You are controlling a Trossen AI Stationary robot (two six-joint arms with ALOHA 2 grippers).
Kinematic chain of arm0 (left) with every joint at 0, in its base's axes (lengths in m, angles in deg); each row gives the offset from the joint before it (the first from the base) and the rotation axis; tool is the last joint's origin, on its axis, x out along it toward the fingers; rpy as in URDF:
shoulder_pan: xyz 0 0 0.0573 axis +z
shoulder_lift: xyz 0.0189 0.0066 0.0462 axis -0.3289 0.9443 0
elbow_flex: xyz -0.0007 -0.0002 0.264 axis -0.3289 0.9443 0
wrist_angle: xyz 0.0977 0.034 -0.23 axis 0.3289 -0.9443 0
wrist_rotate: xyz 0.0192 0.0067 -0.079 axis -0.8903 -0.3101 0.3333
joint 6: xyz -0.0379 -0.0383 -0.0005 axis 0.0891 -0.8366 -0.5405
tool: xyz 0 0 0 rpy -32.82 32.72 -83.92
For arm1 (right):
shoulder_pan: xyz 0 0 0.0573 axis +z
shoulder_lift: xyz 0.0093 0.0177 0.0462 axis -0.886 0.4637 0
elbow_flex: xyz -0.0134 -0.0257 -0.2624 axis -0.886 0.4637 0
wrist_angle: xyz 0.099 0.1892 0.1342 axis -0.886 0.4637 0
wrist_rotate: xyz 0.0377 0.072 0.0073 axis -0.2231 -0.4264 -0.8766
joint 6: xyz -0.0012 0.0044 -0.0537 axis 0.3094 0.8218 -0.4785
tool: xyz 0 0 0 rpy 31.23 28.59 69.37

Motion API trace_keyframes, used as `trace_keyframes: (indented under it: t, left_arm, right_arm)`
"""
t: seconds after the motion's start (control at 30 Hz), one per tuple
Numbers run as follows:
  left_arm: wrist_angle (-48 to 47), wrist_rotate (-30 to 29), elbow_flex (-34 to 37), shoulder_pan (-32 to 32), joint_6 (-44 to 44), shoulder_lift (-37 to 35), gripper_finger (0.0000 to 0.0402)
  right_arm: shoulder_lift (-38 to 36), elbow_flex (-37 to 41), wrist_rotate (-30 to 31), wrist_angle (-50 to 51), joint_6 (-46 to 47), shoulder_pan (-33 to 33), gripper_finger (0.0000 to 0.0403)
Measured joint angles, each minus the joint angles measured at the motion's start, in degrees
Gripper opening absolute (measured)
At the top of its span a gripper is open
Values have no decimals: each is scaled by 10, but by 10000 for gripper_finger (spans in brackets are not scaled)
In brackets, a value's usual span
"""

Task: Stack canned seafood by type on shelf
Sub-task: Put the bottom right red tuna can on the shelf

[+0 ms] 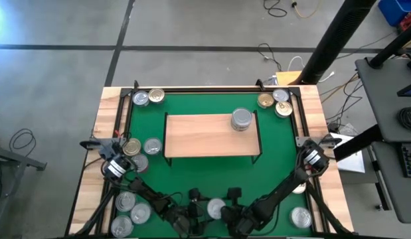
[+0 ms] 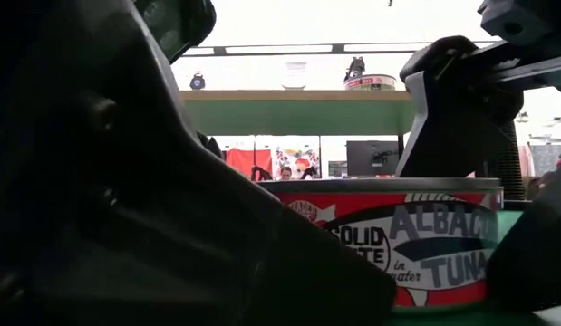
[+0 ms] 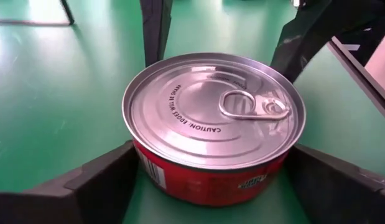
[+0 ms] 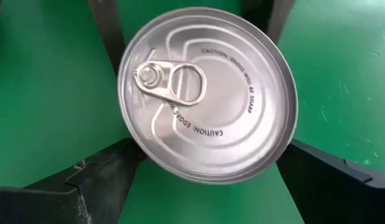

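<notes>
A silver-lidded tin [image 1: 215, 209] with a red tuna label [image 2: 398, 240] stands upright on its base on the green mat [image 1: 278, 146], near the front edge. Both grippers are around this one tin. My left gripper [image 3: 211, 186] comes in low from the left, open, with one finger on each side of the tin. My right gripper [image 4: 204, 186] comes in from the right and higher, tilted down. It is open too, with its fingers on either side of the lid [image 4: 208, 93]. The light-wood shelf [image 1: 212, 136] stands mid-mat and carries one silver tin [image 1: 241, 119]. My left gripper's fingers [image 3: 105, 183] stand close against the tin's red wall [image 3: 180, 183] on both sides. I cannot tell whether they touch it. My right gripper's fingers [image 4: 99, 177] flank the tin from above and show no plain touch.
Loose tins lie around the mat: two at the far left corner [image 1: 148, 97], three at the far right corner [image 1: 277, 103], some beside the left arm [image 1: 143, 147], several at the near left [image 1: 129, 214] and one at the near right [image 1: 300, 216]. A wooden frame borders the mat.
</notes>
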Motion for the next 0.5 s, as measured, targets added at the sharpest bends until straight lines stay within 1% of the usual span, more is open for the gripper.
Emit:
trace_keyframes:
  t: [0.27, 0.4, 0.5]
  left_arm:
    - [17, 12, 0, 6, 42, 0, 382]
    - [39, 35, 0, 10, 61, 1, 382]
    - [47, 40, 0, 12, 62, 1, 382]
  right_arm:
    - [-6, -4, -10, -2, -19, 0, 364]
    - [-7, -4, -23, -6, -20, 0, 364]
    - [-7, -4, -29, -7, -20, 0, 364]
